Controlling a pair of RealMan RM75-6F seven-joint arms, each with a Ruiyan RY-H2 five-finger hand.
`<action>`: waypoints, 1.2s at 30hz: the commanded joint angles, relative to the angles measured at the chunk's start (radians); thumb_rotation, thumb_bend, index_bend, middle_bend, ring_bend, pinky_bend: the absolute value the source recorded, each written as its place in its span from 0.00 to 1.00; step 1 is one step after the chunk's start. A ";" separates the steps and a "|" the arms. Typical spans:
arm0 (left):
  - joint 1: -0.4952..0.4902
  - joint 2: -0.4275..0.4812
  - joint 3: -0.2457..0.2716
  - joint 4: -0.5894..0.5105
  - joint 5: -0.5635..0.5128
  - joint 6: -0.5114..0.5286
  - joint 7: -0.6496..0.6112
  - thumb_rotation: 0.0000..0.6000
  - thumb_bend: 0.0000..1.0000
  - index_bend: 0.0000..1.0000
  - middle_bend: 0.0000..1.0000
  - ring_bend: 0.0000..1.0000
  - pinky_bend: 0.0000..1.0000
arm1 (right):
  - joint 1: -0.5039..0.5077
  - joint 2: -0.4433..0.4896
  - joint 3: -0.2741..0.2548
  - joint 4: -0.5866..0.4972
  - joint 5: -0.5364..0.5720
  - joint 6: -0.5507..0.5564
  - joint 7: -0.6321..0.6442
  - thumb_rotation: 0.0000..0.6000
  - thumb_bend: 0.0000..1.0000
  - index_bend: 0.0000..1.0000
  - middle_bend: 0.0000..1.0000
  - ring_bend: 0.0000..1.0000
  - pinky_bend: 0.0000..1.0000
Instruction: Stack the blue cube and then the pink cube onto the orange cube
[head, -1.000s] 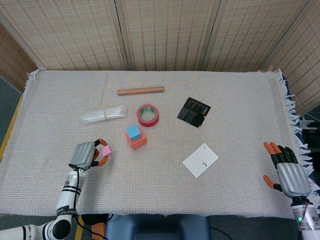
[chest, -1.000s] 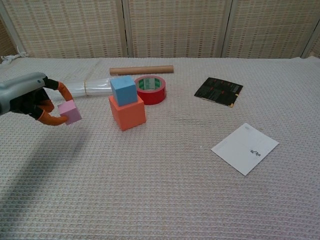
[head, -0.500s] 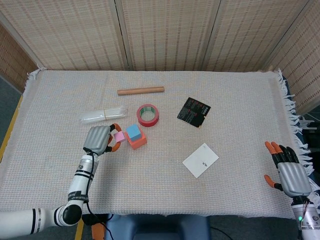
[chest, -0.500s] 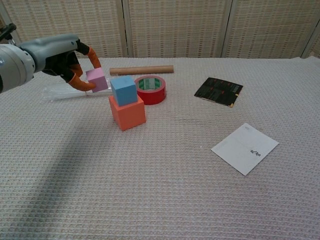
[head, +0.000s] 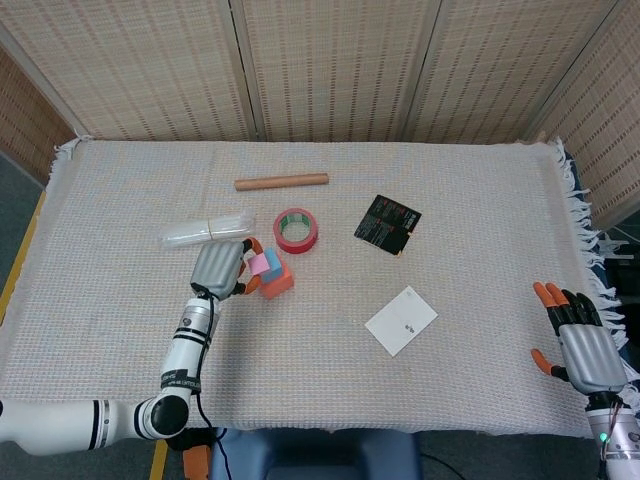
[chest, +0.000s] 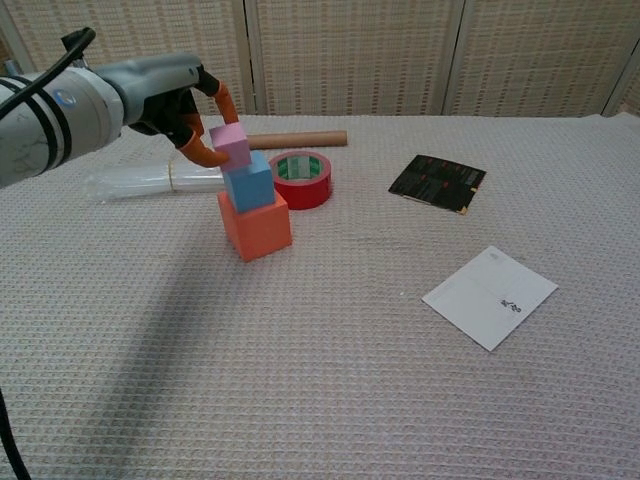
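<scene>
The orange cube stands left of the cloth's middle with the blue cube on top of it. My left hand holds the pink cube between its orange fingertips, just above the blue cube's left top edge; whether they touch I cannot tell. My right hand hangs at the right edge of the table, fingers spread and holding nothing; the chest view does not show it.
A red tape roll sits right behind the stack, a clear plastic bundle to its left, a cardboard tube further back. A black card and a white card lie to the right.
My left hand has carried the pink cube further up and rightwards, from left of the stack to above the blue cube. The right hand has barely moved.
</scene>
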 joint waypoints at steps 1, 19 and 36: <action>-0.015 -0.007 -0.003 0.014 -0.017 0.000 0.000 1.00 0.34 0.49 1.00 1.00 1.00 | -0.001 0.003 0.001 -0.001 -0.001 0.002 0.003 1.00 0.18 0.00 0.00 0.00 0.00; -0.073 -0.033 0.011 0.071 -0.063 0.000 -0.011 1.00 0.34 0.49 1.00 1.00 1.00 | 0.000 0.007 0.003 0.001 0.004 -0.002 0.012 1.00 0.18 0.00 0.00 0.00 0.00; -0.093 -0.049 0.032 0.112 -0.044 0.007 -0.031 1.00 0.34 0.47 1.00 1.00 1.00 | 0.000 0.012 0.003 -0.003 0.004 -0.004 0.016 1.00 0.18 0.00 0.00 0.00 0.00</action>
